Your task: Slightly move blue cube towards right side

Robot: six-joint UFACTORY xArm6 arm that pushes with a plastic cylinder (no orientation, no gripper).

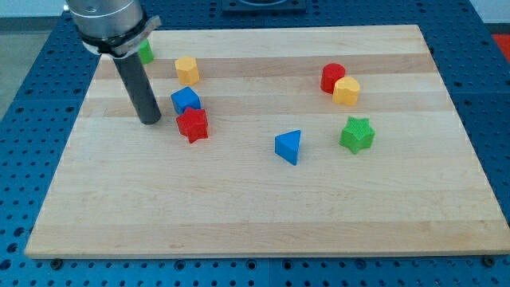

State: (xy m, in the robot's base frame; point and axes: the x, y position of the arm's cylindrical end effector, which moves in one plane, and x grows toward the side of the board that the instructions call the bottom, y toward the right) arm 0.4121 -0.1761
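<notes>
tip: my tip (149, 121) on the surface (263, 215), just left of blue cube (185, 100) | fingers: none, bare rod | cube: upper left, touching red star (192, 124) | progress: approach seems done; rightward nudge still pending

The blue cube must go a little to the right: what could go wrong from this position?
1. The red star block touches the blue cube at its lower right, so a rightward push will probably drag or turn the star too.
2. My tip stands left of the cube but lower, nearer the star's height. A straight push from here may clip the cube's corner and spin it, or strike the star first.
</notes>
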